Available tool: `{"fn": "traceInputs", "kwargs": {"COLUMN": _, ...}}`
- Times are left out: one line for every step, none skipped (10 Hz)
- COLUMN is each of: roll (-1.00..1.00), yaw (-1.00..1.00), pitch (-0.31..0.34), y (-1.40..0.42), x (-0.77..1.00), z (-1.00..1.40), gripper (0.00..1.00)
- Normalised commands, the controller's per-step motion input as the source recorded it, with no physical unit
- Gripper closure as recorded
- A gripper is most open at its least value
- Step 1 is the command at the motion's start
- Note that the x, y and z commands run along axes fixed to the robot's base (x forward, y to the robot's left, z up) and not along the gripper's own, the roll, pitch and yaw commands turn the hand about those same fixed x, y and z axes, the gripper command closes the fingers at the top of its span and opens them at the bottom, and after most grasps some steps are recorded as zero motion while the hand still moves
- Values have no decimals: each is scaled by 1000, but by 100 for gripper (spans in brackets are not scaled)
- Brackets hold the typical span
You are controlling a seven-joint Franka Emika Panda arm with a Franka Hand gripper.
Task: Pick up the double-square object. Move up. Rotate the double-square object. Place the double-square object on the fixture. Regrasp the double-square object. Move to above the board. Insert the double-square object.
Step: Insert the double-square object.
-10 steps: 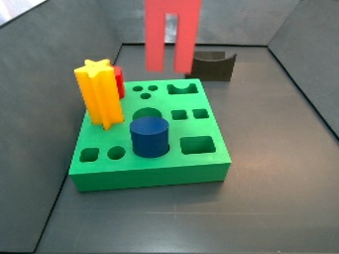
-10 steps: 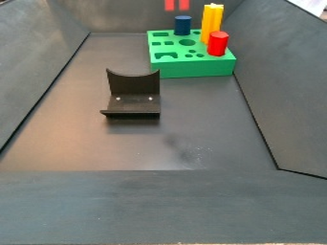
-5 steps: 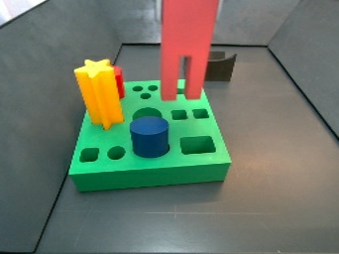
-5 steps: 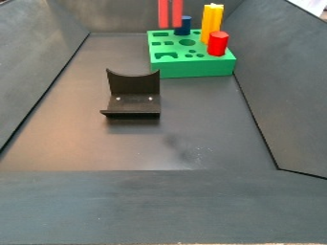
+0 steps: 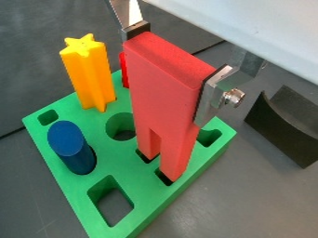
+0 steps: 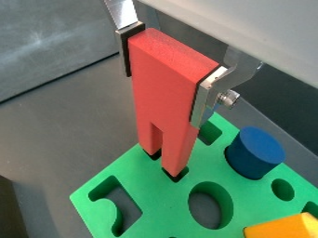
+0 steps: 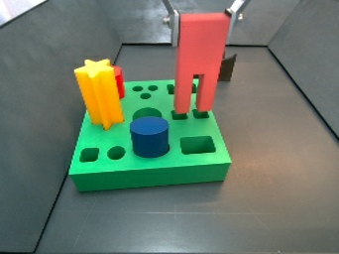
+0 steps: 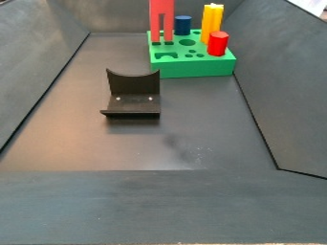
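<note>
A tall yellow star-shaped prism [image 7: 97, 92] stands upright in a hole midway along one edge, a short red cylinder [image 8: 219, 43] just behind it in a side view; a blue cylinder [image 7: 149, 136] stands upright in a hole nearer the front

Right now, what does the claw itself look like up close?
The claw, above the board, has two flat silver metal finger plates with dark pads on the inner faces. One plate carries a round silver bolt head. A pale grey body sits behind them. No cables or markings show.
</note>
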Motion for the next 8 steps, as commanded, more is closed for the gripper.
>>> {"fn": "traceInputs", "kwargs": {"roll": -61, "yaw": 0, "pitch": -100, "y": 11, "x": -151, "z": -186, "gripper": 100}}
{"fn": "traceInputs", "kwargs": {"roll": -121, "yaw": 0, "pitch": -136, "y": 0, "x": -134, "z": -169, "gripper": 100}}
{"fn": "traceInputs", "kwargs": {"roll": -131, "yaw": 0, "pitch": -141, "y": 0, "x": 0, "z": -223, "gripper": 100}}
{"fn": "traceInputs", "kwargs": {"roll": -94, "yaw": 0, "pitch": -109, "y": 0, "x": 14, "z": -274, "gripper": 100}}
{"fn": "traceInputs", "kwargs": {"roll": -124, "yaw": 0, "pitch": -113, "y": 0, "x": 17, "z": -251, "gripper": 100}}
{"fn": "traceInputs", "kwargs": {"roll": -140, "yaw": 0, "pitch": -127, "y": 0, "x": 0, "z": -254, "gripper": 100}}
{"fn": "traceInputs", "kwargs": {"roll": -90, "yaw": 0, "pitch": -121, "y": 0, "x": 0, "z": -266, "gripper": 100}}
{"fn": "traceInputs", "kwargs": {"roll": -39, "yaw": 0, "pitch": -106, "y": 0, "x": 0, "z": -303, "gripper": 100}}
